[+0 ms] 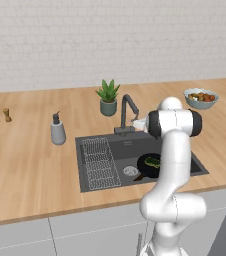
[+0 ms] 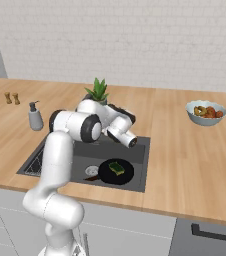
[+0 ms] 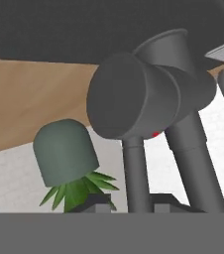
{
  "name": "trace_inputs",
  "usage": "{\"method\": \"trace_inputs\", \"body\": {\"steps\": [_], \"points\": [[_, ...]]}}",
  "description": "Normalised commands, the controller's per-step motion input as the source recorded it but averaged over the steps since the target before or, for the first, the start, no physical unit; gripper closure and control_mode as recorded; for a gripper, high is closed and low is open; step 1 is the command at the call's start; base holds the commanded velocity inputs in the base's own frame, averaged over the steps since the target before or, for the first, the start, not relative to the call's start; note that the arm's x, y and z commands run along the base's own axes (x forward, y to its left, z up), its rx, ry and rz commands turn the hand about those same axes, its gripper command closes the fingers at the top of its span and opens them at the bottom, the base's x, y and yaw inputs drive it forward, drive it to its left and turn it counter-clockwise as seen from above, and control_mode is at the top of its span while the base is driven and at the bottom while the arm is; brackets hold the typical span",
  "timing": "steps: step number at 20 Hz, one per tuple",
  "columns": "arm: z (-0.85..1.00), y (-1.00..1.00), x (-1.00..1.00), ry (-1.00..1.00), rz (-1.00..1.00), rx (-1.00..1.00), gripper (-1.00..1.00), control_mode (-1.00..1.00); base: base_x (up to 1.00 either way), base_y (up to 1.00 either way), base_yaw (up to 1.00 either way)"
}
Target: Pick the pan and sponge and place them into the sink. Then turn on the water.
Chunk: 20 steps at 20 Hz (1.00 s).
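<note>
The black pan (image 1: pixel 144 165) (image 2: pixel 105 174) lies in the dark grey sink (image 1: pixel 130 147) (image 2: pixel 137 150), to the right of the drain, its handle pointing to the left. The green sponge (image 1: pixel 152 161) (image 2: pixel 117 168) rests on the pan. My gripper (image 1: pixel 135 123) (image 3: pixel 129 208) is right at the base of the dark gooseneck faucet (image 1: pixel 127 112). The hand view is rolled upside down and shows the faucet's lever (image 3: pixel 134 96) very close, with the thin stem standing between my two tips. The jaws stand apart, open, holding nothing. No water is running.
A potted plant (image 1: pixel 108 97) (image 2: pixel 98 90) (image 3: pixel 67 158) stands just behind the faucet. A grey soap dispenser (image 1: pixel 58 131) (image 2: pixel 35 117) is left of the sink, two small shakers (image 1: pixel 0 115) (image 2: pixel 12 98) farther left. A fruit bowl (image 1: pixel 201 98) (image 2: pixel 206 112) sits at the right.
</note>
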Motion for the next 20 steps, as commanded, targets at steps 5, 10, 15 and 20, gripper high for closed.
{"method": "trace_inputs", "body": {"steps": [5, 10, 15, 20], "points": [[-0.04, -0.79, 0.0, 0.0, -0.03, 0.07, 1.0, -1.0, 0.0, 0.0, 0.0], [-0.19, -0.68, 0.0, 0.0, 0.0, 0.0, 1.0, -1.0, 0.0, 0.0, 0.0], [-0.1, -0.34, -0.04, 0.0, 0.0, 0.0, 1.0, -1.0, 0.0, 0.0, 0.0], [0.0, -0.02, -0.04, 0.0, 0.0, 0.02, 1.0, -1.0, 0.0, 0.0, 0.0]]}}
